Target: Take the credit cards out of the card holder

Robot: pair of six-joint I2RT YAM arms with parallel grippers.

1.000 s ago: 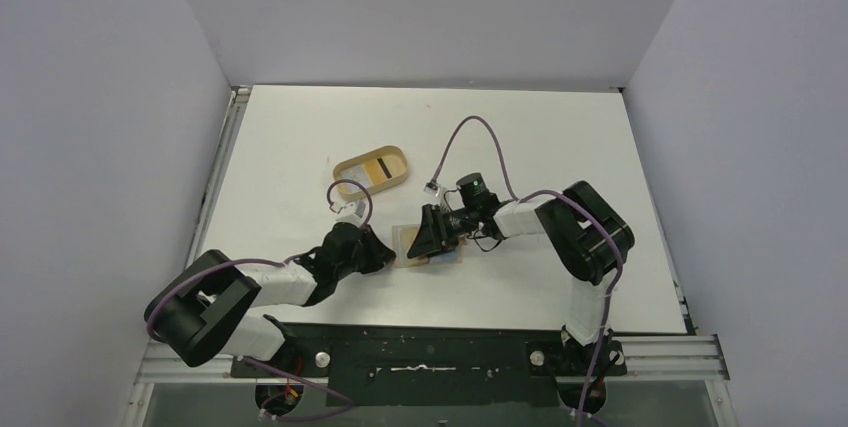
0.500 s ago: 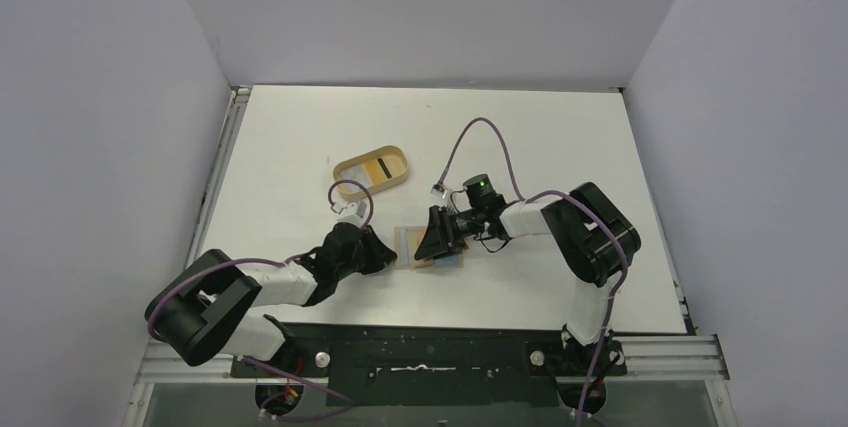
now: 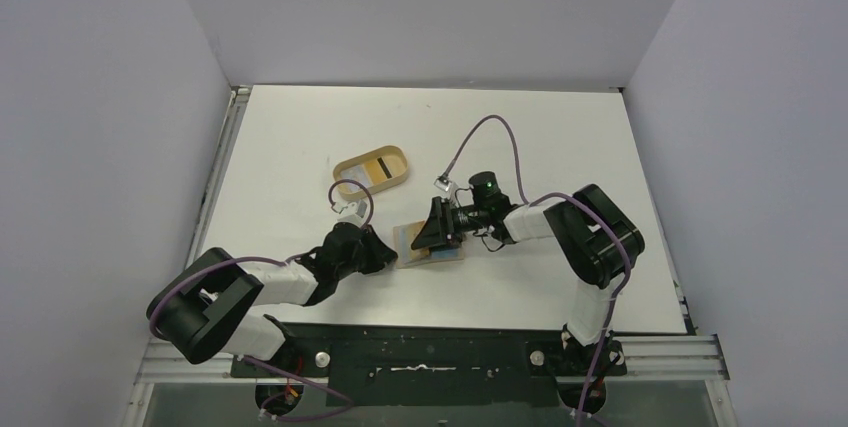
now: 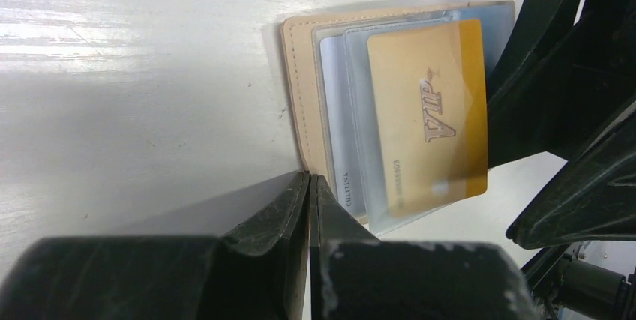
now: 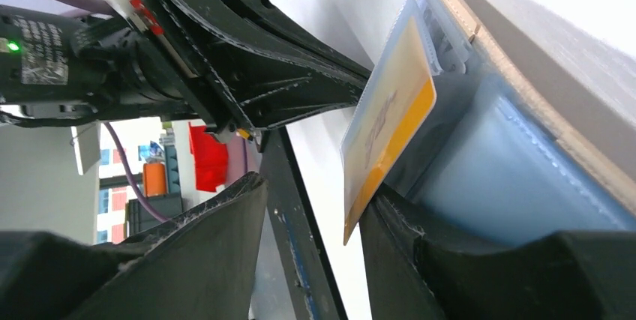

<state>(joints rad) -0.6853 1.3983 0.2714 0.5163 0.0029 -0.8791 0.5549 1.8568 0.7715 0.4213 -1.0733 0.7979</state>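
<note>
The tan card holder (image 4: 298,88) lies open on the table, between the two grippers in the top view (image 3: 445,256). Clear sleeves in it hold a gold "VIP" credit card (image 4: 427,103) and a pale card (image 4: 336,118) beneath it. My left gripper (image 4: 309,179) is shut, its tips against the holder's near edge. My right gripper (image 5: 315,192) is open, low over the holder, and the gold card's edge (image 5: 390,121) stands between its fingers, close to the right one. A light blue sleeve (image 5: 510,177) lies beside that finger.
An oval tan tray (image 3: 345,183) with a white-and-yellow item stands behind the left gripper (image 3: 392,259). The right gripper (image 3: 428,237) covers part of the holder from above. The table's front rail runs close below the arms.
My right gripper has shifted a little back and turned over the holder, with its elbow moving right. The holder has shifted slightly. The left arm has barely moved.
</note>
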